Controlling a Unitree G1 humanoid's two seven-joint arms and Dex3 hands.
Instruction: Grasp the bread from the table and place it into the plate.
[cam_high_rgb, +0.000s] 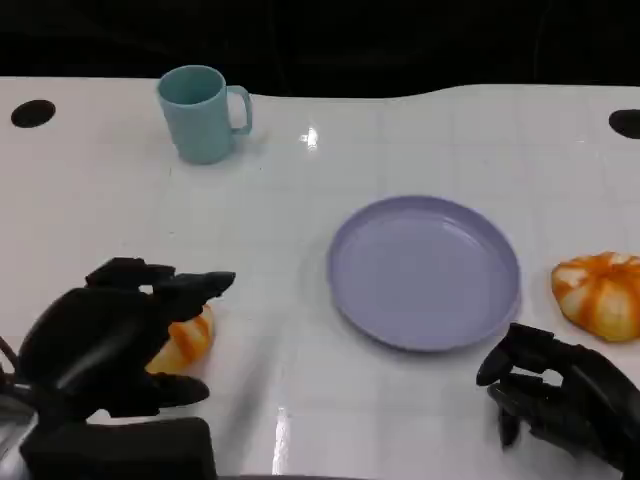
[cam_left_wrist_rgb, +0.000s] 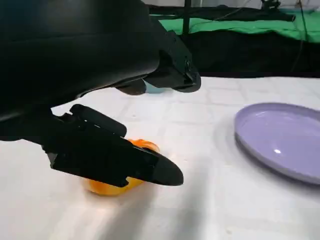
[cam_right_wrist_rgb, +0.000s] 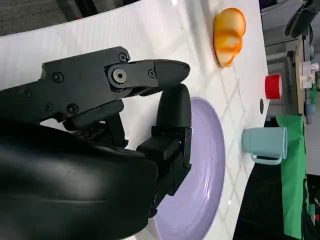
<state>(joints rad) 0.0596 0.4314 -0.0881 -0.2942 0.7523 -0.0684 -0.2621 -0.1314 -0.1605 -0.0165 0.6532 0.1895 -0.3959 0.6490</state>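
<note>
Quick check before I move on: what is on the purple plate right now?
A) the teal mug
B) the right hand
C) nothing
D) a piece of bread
C: the purple plate is bare, while one bread lies on the table under the left hand.

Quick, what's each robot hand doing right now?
Left robot hand: fingers open above the bread, not yet around it.
Right robot hand: holding nothing, fingers curled.

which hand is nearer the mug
Left. The left hand sits toward the front of the table on the same side as the mug, fingers open above a bread piece. The right hand is at the near right corner, in front of the plate.
</note>
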